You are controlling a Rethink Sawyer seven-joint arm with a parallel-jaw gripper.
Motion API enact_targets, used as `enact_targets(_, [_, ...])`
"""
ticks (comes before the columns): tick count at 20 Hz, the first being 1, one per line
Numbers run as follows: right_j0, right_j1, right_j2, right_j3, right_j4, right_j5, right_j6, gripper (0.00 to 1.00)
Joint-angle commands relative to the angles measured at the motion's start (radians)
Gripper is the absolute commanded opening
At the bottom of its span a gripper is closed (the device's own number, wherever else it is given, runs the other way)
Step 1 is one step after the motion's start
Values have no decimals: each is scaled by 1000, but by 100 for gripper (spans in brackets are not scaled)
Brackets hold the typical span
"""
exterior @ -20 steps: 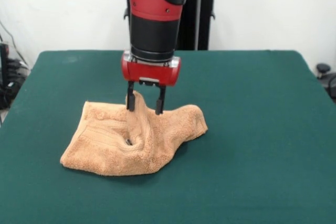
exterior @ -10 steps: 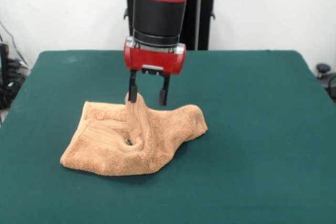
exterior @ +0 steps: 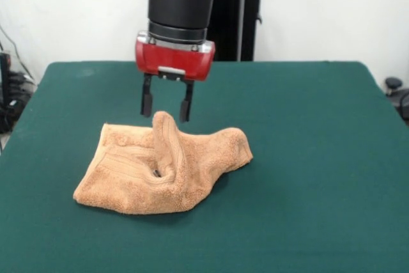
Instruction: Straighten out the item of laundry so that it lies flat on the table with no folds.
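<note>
Jaws of the red and black gripper (exterior: 166,108) stand spread and empty just above the crumpled tan terry-cloth towel (exterior: 163,169), which lies on the dark green felt tabletop (exterior: 307,158). Grabbing its raised ridge may only bunch it more.

Open gripper (exterior: 165,110) above rumpled towel (exterior: 163,167)

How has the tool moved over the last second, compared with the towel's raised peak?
Yes. The tool has risen off the towel and shifted toward the picture's left; its open fingers now hang clear above the peak, holding nothing.
</note>
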State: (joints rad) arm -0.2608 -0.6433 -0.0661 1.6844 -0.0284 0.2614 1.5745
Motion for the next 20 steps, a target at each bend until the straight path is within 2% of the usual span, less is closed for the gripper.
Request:
enact_targets(1, [-29, 36, 60, 71, -65, 102, 38, 100])
enact_targets(12, [-46, 96, 80, 45, -91, 48, 60, 100])
enact_targets(20, [-35, 89, 82, 52, -93, 51, 85, 100])
